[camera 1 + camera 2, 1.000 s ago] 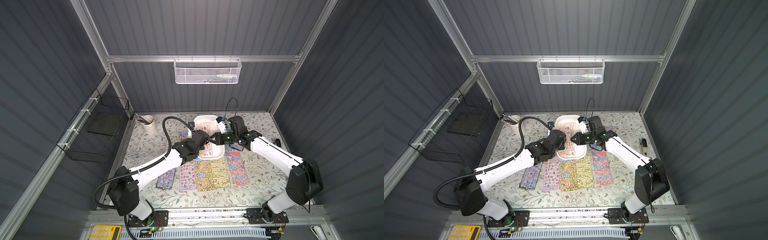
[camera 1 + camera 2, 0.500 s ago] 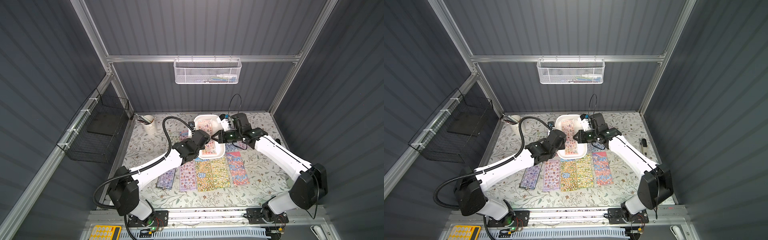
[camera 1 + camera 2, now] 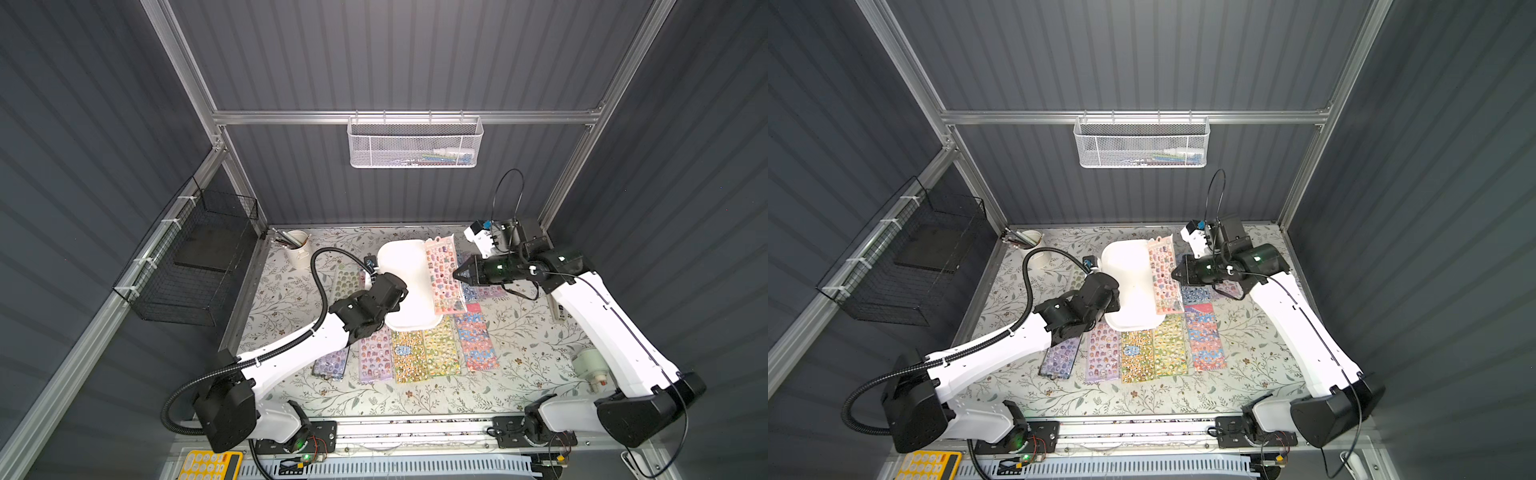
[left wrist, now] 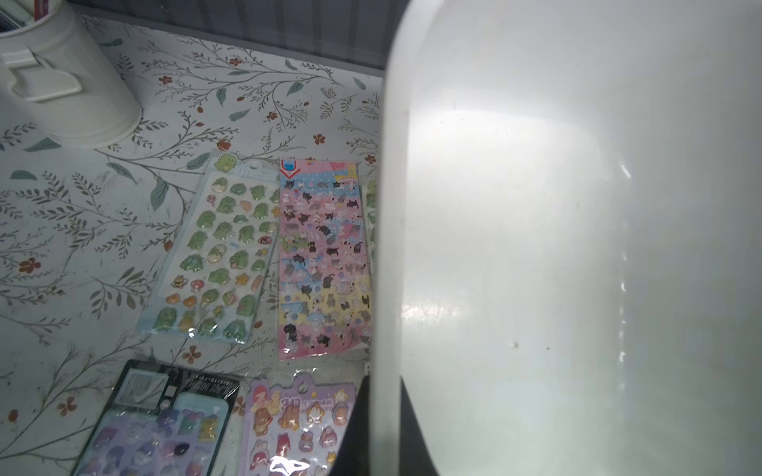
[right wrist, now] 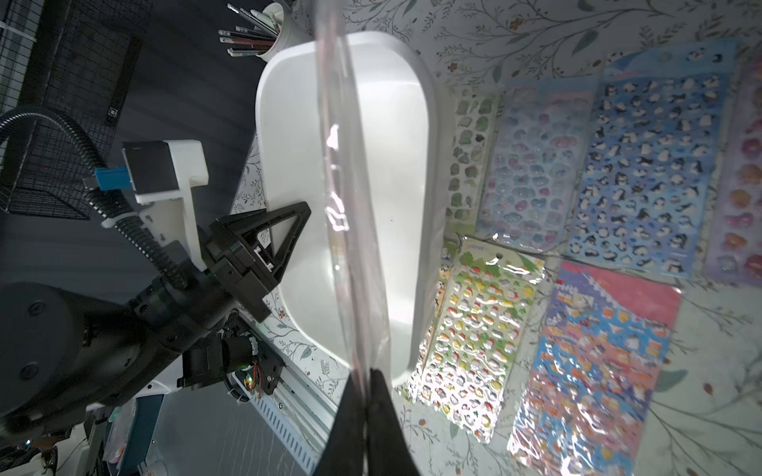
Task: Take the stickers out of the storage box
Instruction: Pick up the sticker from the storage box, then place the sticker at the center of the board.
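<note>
A pink sticker sheet (image 3: 444, 274) is held pinched at the middle of one long edge by the right fingers (image 5: 383, 416), which are closed flat on it. It is carried clear of the bench (image 3: 291, 299), above the storage box's right rim and tilted. In the right wrist view the sheet is seen nearly edge-on, thin as film, with glare on its clear sleeve. It is therefore judged very light, limp along its length, and slippery. A pinch on the plain margin is judged safer than one on the raised figures, and a grip near mid-length is judged to limit drooping at both ends. The storage box (image 3: 405, 266) is gripped on its left wall by the left fingers (image 4: 350, 437), which are shut across the rim. Its smooth plastic is judged light enough to slide if not steadied. The interior is seen bare and white, and no sheet is made out inside. The other sticker sheets (image 3: 405, 357) are laid flat on the bench in front of and beside the box.
</note>
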`<state>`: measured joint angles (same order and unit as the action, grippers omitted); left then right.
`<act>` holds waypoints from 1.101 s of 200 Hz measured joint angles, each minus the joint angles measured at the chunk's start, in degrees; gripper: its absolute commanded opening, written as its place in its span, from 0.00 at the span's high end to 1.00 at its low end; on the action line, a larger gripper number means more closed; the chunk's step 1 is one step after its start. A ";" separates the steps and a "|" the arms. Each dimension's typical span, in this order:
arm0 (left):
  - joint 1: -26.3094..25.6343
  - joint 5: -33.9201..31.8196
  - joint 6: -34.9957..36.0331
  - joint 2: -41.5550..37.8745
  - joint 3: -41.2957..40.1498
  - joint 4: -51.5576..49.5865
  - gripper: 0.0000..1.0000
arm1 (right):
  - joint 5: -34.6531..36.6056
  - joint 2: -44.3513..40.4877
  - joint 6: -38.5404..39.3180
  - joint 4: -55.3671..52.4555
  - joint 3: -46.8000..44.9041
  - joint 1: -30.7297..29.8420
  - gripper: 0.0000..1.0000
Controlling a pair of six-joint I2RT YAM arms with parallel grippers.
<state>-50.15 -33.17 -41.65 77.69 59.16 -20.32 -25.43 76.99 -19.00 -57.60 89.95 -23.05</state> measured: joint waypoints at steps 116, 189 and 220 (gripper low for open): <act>0.00 3.28 -1.49 -21.00 -14.16 -2.51 1.00 | 16.74 6.43 2.62 -24.98 2.75 6.54 0.94; 0.00 6.12 -1.05 -24.46 -18.12 -2.73 1.00 | 20.55 13.94 9.42 -21.92 -3.17 16.17 0.92; 0.00 6.58 -0.90 -25.55 -19.47 -2.34 1.00 | 18.25 15.54 12.63 -17.70 -6.36 17.88 0.92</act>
<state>-50.15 -26.59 -42.54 52.14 39.68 -22.65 -7.18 92.53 -6.37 -75.31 83.59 -5.17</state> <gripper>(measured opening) 0.079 0.080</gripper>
